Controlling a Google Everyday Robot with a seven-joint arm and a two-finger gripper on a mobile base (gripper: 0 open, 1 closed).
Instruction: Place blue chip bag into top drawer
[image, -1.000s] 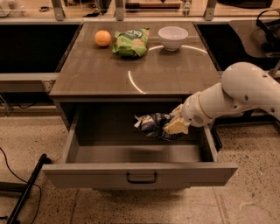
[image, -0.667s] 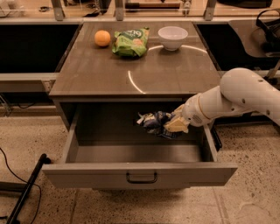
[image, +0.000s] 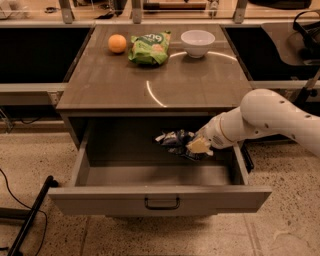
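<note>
Placing step: gripper (image: 196, 148), jaws opening to release blue chip bag (image: 172, 139), hangs inside open top drawer (image: 160, 199). Next: bag drops free.

Overall level: we record a dim, warm, brownish scene.
Light source: we place it overhead; a thin curved arc of glare crosses the tabletop (image: 125, 85), and a second arc lies beside the white bowl (image: 198, 42).
Shadows: the top drawer (image: 160, 197) is shaded inside, under the tabletop's edge; the recesses on either side read near black.
Gripper: the gripper (image: 199, 146) sits in that shade over the drawer's right half, letting go of the blue chip bag (image: 172, 139), whose foil catches pale highlights.
Brightest surface: the white arm (image: 270, 115).
Floor: we note soft, even light on the floor (image: 40, 155).
</note>
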